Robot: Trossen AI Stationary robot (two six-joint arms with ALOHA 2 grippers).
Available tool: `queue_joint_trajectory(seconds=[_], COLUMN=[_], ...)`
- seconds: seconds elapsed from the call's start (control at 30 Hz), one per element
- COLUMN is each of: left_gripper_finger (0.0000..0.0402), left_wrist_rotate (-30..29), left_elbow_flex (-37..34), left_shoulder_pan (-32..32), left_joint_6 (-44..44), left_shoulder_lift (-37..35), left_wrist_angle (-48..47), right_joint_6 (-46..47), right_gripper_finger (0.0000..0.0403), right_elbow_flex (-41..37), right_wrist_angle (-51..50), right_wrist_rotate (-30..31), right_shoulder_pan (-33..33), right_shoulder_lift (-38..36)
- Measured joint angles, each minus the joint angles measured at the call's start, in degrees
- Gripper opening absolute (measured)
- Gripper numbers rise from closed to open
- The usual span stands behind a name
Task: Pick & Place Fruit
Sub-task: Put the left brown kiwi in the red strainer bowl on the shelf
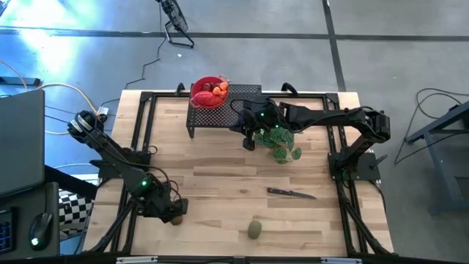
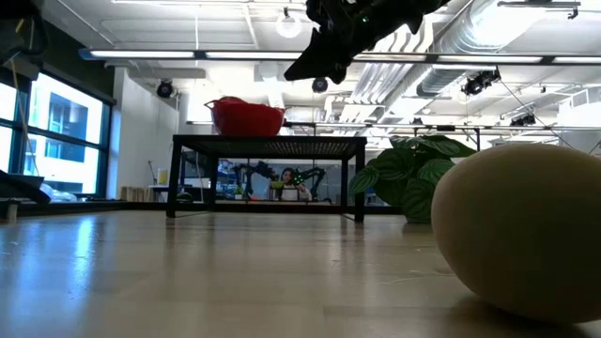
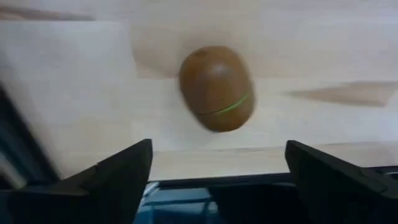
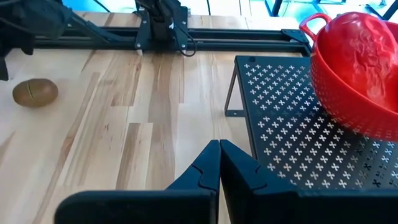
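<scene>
Brown oval fruit (image 3: 216, 88) | lies loose on table (image 3: 323, 37), just ahead of left tool (image 3: 217, 171), between its line of fingers | left tool wide, empty | right tool (image 4: 219, 163) closed, empty, beside rack (image 4: 298, 124) | risk: rounded fruit may roll if nudged off-centre.

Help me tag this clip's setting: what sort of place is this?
Most likely a robotics lab or workshop: a wooden table fenced by black frame rails, exposed ceiling ducts with strip lights, and another robot arm rig in the room behind.
</scene>
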Motion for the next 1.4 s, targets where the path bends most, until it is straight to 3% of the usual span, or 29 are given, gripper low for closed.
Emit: queue_joint_trajectory(seconds=[0.23,0.53,1.4], left_gripper_finger=[0.0369,0.0343,0.0342], left_wrist_rotate=[-7.72,-4.98,-4.16], left_elbow_flex=[0.0,0.0,0.0], left_shoulder_pan=[0.0,-0.07,-0.09], left_joint_6=[-1.41,-0.9,0.12], left_shoulder_lift=[0.68,6.13,13.84], left_wrist_angle=[0.34,1.37,5.89], right_joint_6=[-1.06,-1.42,-1.43], right_gripper_finger=[0.0003,0.0002,0.0002], right_elbow_flex=[0.0,0.0,0.02], right_wrist_angle=[-1.12,-1.03,-1.01], right_wrist_rotate=[0.1,0.15,0.03], right_shoulder_pan=[0.0,-0.02,-0.04], right_shoulder_lift=[-0.01,0.0,-0.01])
